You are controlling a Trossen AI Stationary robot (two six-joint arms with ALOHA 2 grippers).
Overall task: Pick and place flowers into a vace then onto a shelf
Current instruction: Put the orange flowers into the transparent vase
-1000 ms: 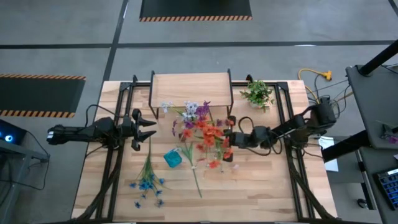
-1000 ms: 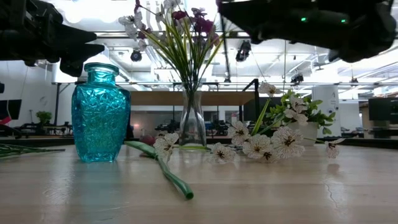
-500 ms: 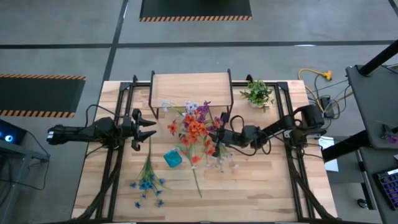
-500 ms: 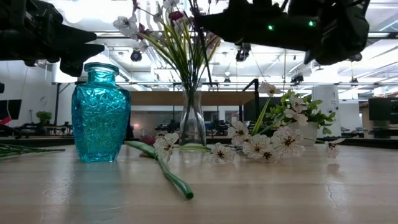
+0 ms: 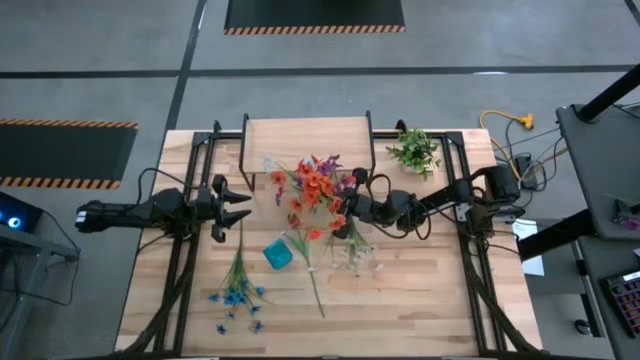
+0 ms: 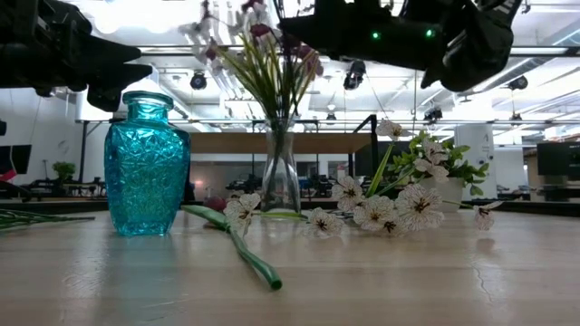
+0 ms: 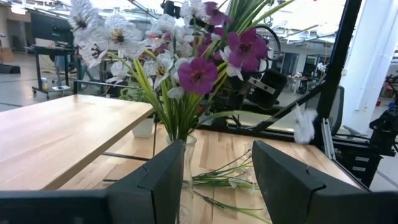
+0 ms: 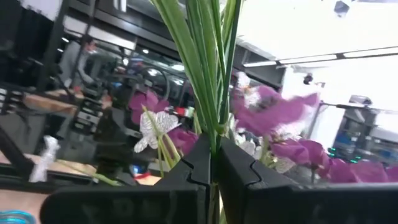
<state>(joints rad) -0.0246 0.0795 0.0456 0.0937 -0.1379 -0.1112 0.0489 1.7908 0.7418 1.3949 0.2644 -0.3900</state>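
Observation:
My right gripper (image 5: 352,210) is shut on a bunch of orange-red flowers (image 5: 313,188), carried in the air at mid-table in front of the shelf (image 5: 308,140). A clear glass vase (image 6: 280,174) with purple and white flowers (image 7: 199,68) stands below and just beyond them. The teal vase (image 5: 279,255) stands upright nearer the front. White flowers (image 5: 352,255) and blue flowers (image 5: 237,290) lie flat on the table. My left gripper (image 5: 238,205) waits open on the table's left side, pointing at the clear vase (image 7: 188,180). My right gripper pinches several green stems (image 8: 211,118) of the orange-red flowers between its two fingers (image 8: 239,168), coming roughly level from the table's right side. The bunch is lifted clear of the table and its blooms (image 5: 318,182) spread out past the fingertips, over the clear vase.
A bushy potted plant (image 5: 415,150) stands at the far right beside the shelf. The shelf's black legs (image 5: 372,150) and the table's black rails (image 5: 185,250) run along both sides. Bare wood (image 5: 420,300) lies at the near right.
My right gripper, still shut on the orange-red flowers, has travelled toward the table's left and far edge, toward the clear vase. The bunch has gone with it, from right of the teal vase to over the clear vase's flowers. The left arm has kept still.

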